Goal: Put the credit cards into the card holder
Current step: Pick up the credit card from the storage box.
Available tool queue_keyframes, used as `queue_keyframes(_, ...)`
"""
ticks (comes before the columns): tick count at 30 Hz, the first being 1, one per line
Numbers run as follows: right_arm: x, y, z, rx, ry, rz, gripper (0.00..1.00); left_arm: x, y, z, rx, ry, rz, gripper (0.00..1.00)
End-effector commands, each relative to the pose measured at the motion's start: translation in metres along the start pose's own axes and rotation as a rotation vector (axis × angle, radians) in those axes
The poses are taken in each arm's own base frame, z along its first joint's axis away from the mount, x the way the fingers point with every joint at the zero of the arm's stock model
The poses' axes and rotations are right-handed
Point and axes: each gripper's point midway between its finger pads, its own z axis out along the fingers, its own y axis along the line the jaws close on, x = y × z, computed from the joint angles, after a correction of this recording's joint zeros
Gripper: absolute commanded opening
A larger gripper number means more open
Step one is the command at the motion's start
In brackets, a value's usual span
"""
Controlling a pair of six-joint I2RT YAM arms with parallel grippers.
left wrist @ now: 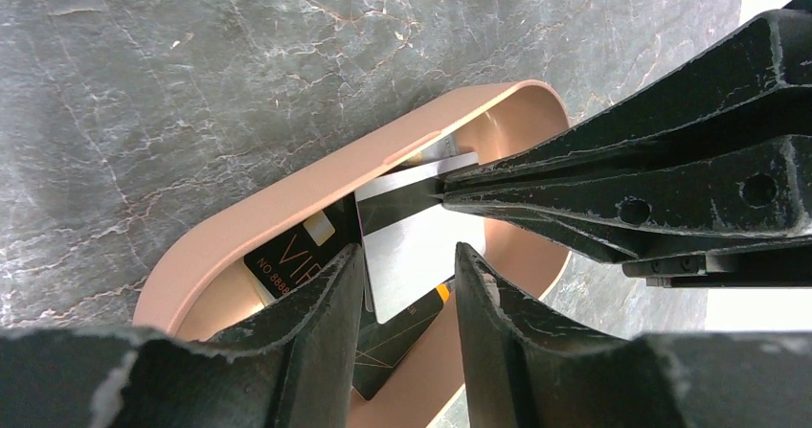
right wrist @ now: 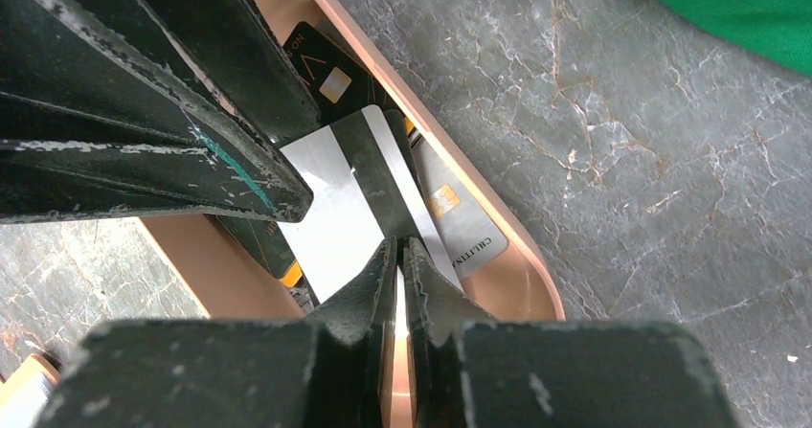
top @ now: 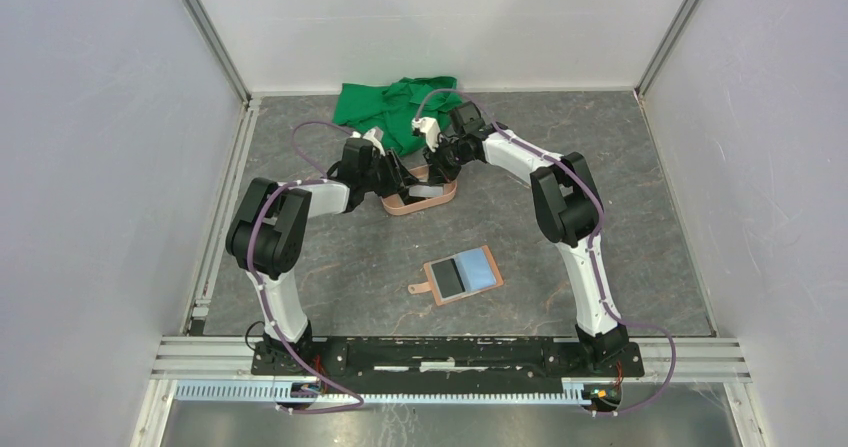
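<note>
Clamping a short edge of a silver-white credit card (right wrist: 330, 227) with a dark stripe, the right gripper (right wrist: 397, 248) has its fingers drawn nearly together on the card. It holds the card tilted above the salmon-pink oval tray (left wrist: 287, 193).

The left gripper (left wrist: 410, 256) faces it from the opposite side. Its fingers stand apart, one on each side of the same card. Whether the pads bear on the card's edges cannot be determined from either wrist view.

Other credit cards lie loose in the tray beneath the held card:
- a black card (left wrist: 292, 260) with gold lettering and a chip
- a grey card (right wrist: 460, 222) with a chip, lying against the tray's rim
- further dark cards with orange marks, partly hidden

The tray sits on the grey marbled table (top: 330, 257), towards the far side. A crumpled green cloth (top: 395, 107) lies just behind it.

The card holder (top: 422, 287), tan-brown, lies opened flat on the table, well apart from the tray and nearer the arm bases. Its closing tab points left. A dark card (top: 447, 279) occupies its left half and a light blue card (top: 479, 269) its right half. Neither gripper is near the card holder.
</note>
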Motion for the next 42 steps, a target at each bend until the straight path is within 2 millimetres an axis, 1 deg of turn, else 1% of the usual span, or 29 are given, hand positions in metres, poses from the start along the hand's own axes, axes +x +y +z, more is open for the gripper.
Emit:
queue_keyframes(1, 0.003, 0.002, 0.008, -0.022, 0.003, 0.014, 0.11, 0.006, -0.010, 0.002, 0.059, 0.028, -0.005, 0.46)
queue_keyframes(4, 0.002, 0.004, 0.008, -0.036, -0.004, 0.019, 0.11, 0.006, -0.013, 0.001, 0.077, 0.022, -0.021, 0.45)
queue_keyframes(7, 0.000, 0.007, 0.006, -0.056, -0.021, 0.023, 0.11, 0.005, -0.018, 0.002, 0.110, 0.016, -0.046, 0.41)
queue_keyframes(8, -0.001, 0.008, 0.006, -0.063, -0.026, 0.024, 0.11, 0.004, -0.021, 0.002, 0.127, 0.013, -0.057, 0.39)
queue_keyframes(11, -0.003, 0.011, 0.004, -0.080, -0.037, 0.027, 0.11, 0.003, -0.028, 0.002, 0.177, 0.000, -0.102, 0.24)
queue_keyframes(12, -0.003, 0.010, 0.004, -0.083, -0.039, 0.029, 0.11, 0.003, -0.029, 0.002, 0.190, -0.008, -0.115, 0.21)
queue_keyframes(15, -0.006, 0.012, 0.002, -0.095, -0.052, 0.027, 0.11, -0.002, -0.034, 0.000, 0.222, -0.036, -0.149, 0.17)
queue_keyframes(20, -0.016, 0.017, -0.005, -0.123, -0.089, 0.022, 0.11, -0.008, -0.038, 0.001, 0.242, -0.062, -0.160, 0.04)
queue_keyframes(21, -0.018, 0.018, -0.007, -0.129, -0.099, 0.018, 0.11, -0.009, -0.037, 0.001, 0.239, -0.065, -0.159, 0.02)
queue_keyframes(26, -0.034, 0.020, -0.022, -0.136, -0.149, -0.004, 0.15, -0.010, -0.036, 0.002, 0.233, -0.071, -0.147, 0.02)
queue_keyframes(29, -0.046, 0.021, -0.034, -0.134, -0.179, -0.033, 0.24, -0.010, -0.038, 0.002, 0.239, -0.075, -0.141, 0.02)
queue_keyframes(34, -0.058, 0.027, -0.052, -0.127, -0.209, -0.123, 0.45, -0.013, -0.040, 0.000, 0.249, -0.080, -0.142, 0.02)
queue_keyframes(36, -0.059, 0.028, -0.058, -0.115, -0.211, -0.169, 0.53, -0.014, -0.041, 0.001, 0.251, -0.079, -0.151, 0.02)
queue_keyframes(39, -0.060, 0.026, -0.063, -0.089, -0.209, -0.219, 0.63, -0.013, -0.041, 0.002, 0.254, -0.074, -0.161, 0.02)
queue_keyframes(42, -0.055, 0.020, -0.064, -0.046, -0.187, -0.274, 0.72, -0.012, -0.040, 0.003, 0.257, -0.068, -0.177, 0.02)
